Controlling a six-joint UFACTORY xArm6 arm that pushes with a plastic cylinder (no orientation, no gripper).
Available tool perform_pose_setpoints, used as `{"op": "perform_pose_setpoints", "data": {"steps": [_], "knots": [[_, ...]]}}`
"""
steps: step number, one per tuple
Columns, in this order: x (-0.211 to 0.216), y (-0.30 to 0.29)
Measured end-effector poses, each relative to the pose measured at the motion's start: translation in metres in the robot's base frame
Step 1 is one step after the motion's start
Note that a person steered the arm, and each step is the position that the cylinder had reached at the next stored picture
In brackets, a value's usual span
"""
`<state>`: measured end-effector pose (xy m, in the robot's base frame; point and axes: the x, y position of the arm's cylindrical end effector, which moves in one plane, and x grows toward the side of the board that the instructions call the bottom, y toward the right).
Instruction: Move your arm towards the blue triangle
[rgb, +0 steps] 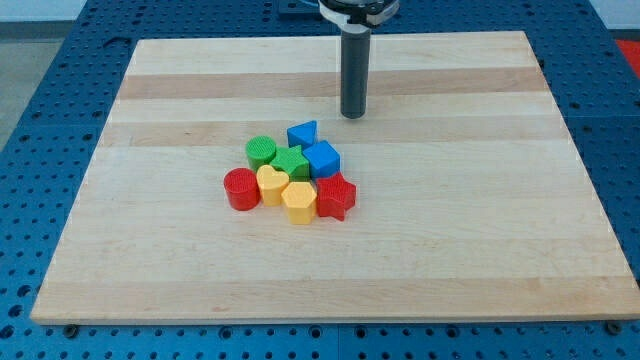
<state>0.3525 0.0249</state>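
Our tip (352, 116): resting on the counter (480, 220), near the view's top; a bare rod with no hand, so no spread or pinch to tell.
Blue triangle (302, 133): near, down and to the view's left of our tip, apart from it.
Blue cube (322, 158): below our tip, touching the triangle.
Cluster beyond: green cylinder (261, 152), green block (292, 164), red cylinder (241, 189), yellow heart (271, 185), yellow hexagon (299, 202), red star (336, 196), all packed together.

Pale wooden desk (480, 250) carries a tight cluster: green cylinder (261, 152), green star (292, 164), blue cube (322, 158), red cylinder (241, 189), yellow heart (271, 185), yellow hexagon (298, 201), red star (336, 196)
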Motion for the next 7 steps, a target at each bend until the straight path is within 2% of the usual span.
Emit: {"op": "perform_pose_setpoints", "data": {"steps": [5, 7], "knots": [[0.000, -0.006], [0.016, -0.006]]}}
